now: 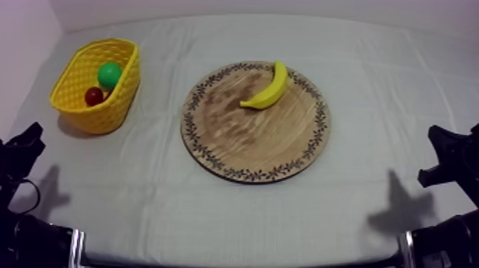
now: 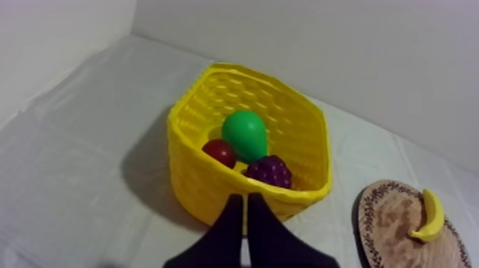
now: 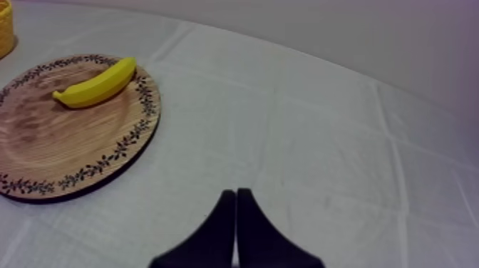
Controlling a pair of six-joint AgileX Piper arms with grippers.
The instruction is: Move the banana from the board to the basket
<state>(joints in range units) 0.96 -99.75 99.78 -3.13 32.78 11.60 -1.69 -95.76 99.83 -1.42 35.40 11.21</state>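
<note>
A yellow banana (image 1: 270,88) lies on the far right part of the round wooden board (image 1: 235,139) with its patterned rim, at the table's middle. The yellow basket (image 1: 80,96) stands at the far left. It holds a green pear (image 1: 109,74), a small red fruit (image 1: 94,95) and a bunch of dark grapes (image 2: 269,171). My left gripper (image 1: 25,142) is raised at the left edge; its fingers lie together as a narrow wedge (image 2: 246,207) just in front of the basket (image 2: 214,178). My right gripper (image 1: 445,146) rests low at the right edge, shut (image 3: 236,203), well to the right of the board (image 3: 50,142) and banana (image 3: 98,83).
Grey-white cloth covers the table. A pale wall rises behind the table and along its left side. Open cloth lies between the board and each gripper.
</note>
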